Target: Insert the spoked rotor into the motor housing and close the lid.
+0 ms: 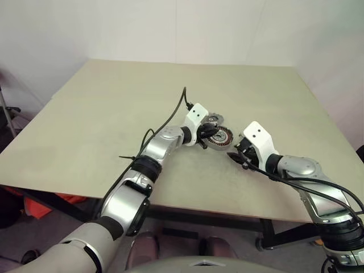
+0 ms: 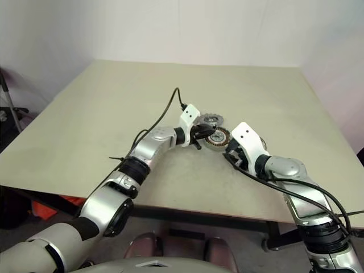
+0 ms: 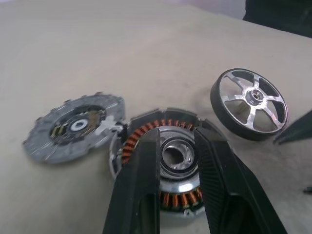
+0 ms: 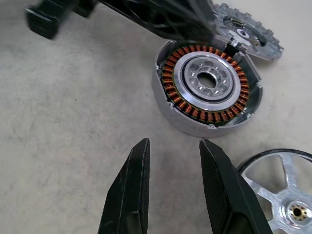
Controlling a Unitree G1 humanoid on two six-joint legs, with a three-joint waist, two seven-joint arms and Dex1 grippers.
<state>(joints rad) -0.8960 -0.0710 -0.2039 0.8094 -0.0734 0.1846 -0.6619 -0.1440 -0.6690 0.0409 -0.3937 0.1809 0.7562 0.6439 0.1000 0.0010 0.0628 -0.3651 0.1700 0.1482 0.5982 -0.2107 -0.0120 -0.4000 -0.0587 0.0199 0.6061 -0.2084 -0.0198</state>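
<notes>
Your left arm reaches forward and bends inward at the wrist, its left gripper (image 3: 178,146) pointing toward your right with the two black fingers (image 3: 139,180) parted and nothing between them. Your right arm angles in from the side; the right gripper (image 4: 173,146) points downward-left, fingers likewise apart, empty.

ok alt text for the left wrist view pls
The left gripper, jaws open and empty, sits over the copper-coiled motor housing on a beige table. The notched lid lies against the housing on one side; the spoked rotor lies apart on the other.
</notes>
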